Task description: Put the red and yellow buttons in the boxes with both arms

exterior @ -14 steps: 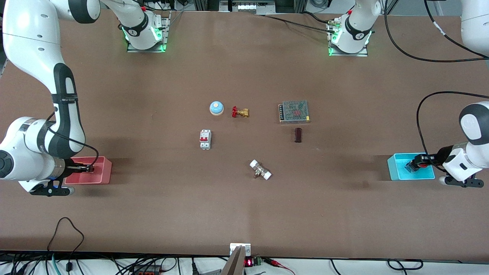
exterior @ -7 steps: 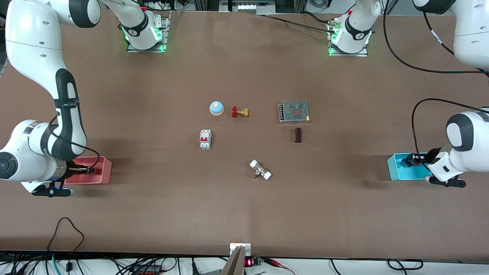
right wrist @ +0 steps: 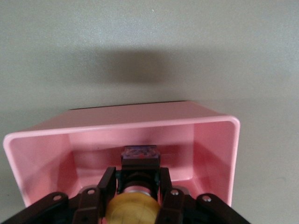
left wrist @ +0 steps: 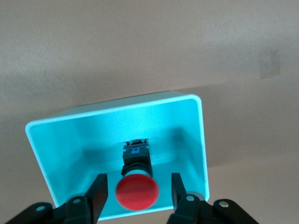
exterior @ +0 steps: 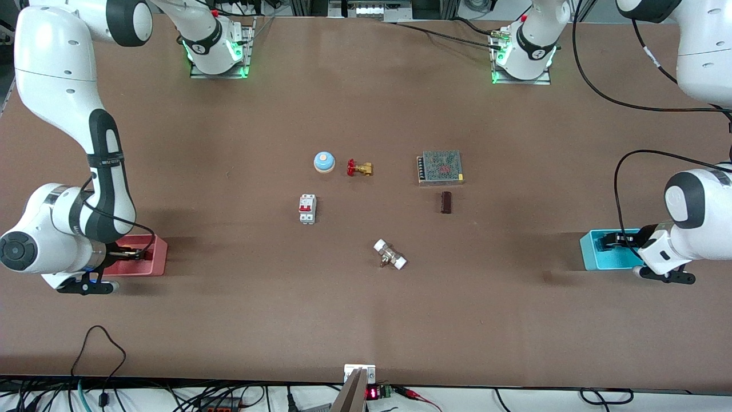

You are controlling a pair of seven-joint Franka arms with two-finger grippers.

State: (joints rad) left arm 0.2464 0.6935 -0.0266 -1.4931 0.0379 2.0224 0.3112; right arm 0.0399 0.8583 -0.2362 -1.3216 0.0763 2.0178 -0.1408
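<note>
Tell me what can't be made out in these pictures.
- Front view: both buttons are hidden by the arms' wrists over the pink box and the blue box.
- Left wrist view: whether the red button rests on the box floor can't be told; the left gripper is cut off by the edge.
- Right wrist view: the yellow button's cap is cut off by the edge, its body flanked by the right gripper.

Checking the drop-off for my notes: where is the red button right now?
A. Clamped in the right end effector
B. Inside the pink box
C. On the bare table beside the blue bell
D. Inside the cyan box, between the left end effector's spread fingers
D: the left wrist view shows the red button lying in the cyan box, with a gap on each side between it and the left end effector fingers.
</note>
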